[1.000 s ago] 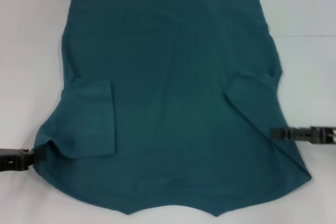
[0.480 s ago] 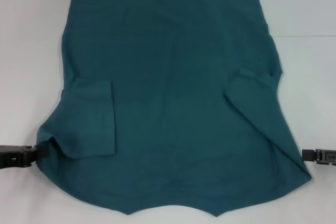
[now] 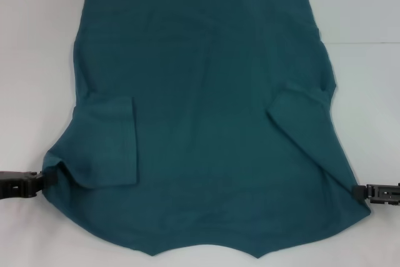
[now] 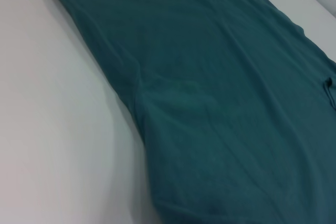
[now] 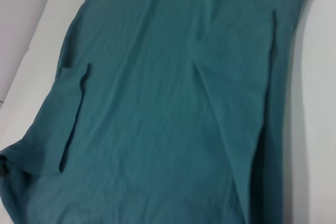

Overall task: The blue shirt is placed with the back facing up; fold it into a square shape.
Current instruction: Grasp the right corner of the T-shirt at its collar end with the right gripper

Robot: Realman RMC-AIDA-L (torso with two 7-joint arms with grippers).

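The blue shirt (image 3: 206, 123) lies flat on the white table (image 3: 37, 42), plain side up, with both sleeves folded in over the body, the left sleeve (image 3: 109, 142) and the right sleeve (image 3: 300, 107). At the shirt's near-left corner my left gripper (image 3: 45, 180) is shut on the fabric, which bunches up there. My right gripper (image 3: 357, 192) sits low at the shirt's near-right edge, touching it. Both wrist views show only teal cloth of the shirt (image 4: 220, 103) (image 5: 168, 103) and table, with no fingers visible.
White table surface surrounds the shirt on the left, right and far sides. A faint seam in the table (image 3: 369, 43) runs across at the right. The shirt's near hem reaches the bottom of the head view.
My right gripper has drawn back off the shirt's right side, moved nearer to me, and now rests at the near-right edge. The left gripper has barely shifted.
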